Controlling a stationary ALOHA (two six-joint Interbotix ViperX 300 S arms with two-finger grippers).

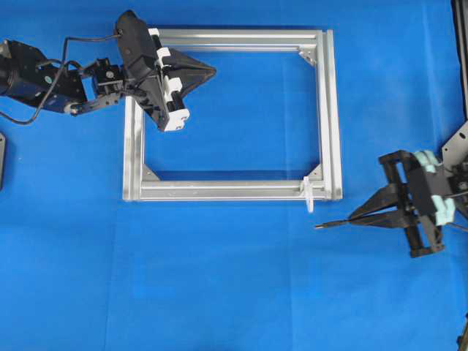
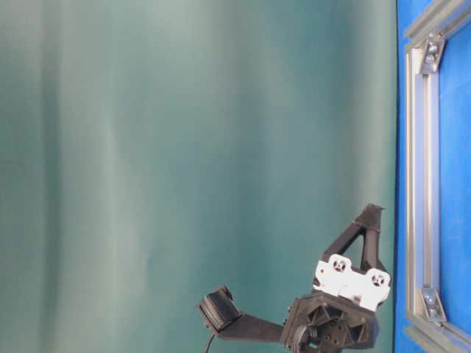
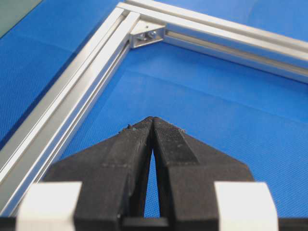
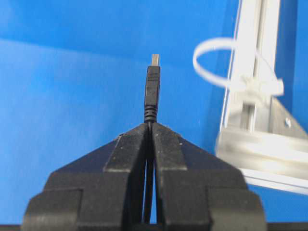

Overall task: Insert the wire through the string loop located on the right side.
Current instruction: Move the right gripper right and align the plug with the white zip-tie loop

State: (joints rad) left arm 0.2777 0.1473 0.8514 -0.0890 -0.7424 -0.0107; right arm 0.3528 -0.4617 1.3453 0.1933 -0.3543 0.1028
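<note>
My right gripper (image 1: pixel 353 219) is shut on the wire (image 4: pixel 152 91), just behind its small dark plug, which sticks out ahead of the fingertips (image 4: pixel 149 126). In the overhead view the wire's plug (image 1: pixel 327 224) points left, a little below and to the right of the string loop (image 1: pixel 308 196). The string loop (image 4: pixel 214 60) is a white ring standing off the silver aluminium frame (image 4: pixel 250 53), ahead and to the right of the plug. My left gripper (image 1: pixel 212 71) is shut with nothing in it, hovering over the frame's top left part (image 1: pixel 135 124).
The rectangular frame (image 1: pixel 333 110) lies flat on the blue table with silver corner brackets (image 3: pixel 147 36) inside its corners. The left arm's black cable (image 1: pixel 44 77) loops at the far left. Blue cloth spreads below the frame.
</note>
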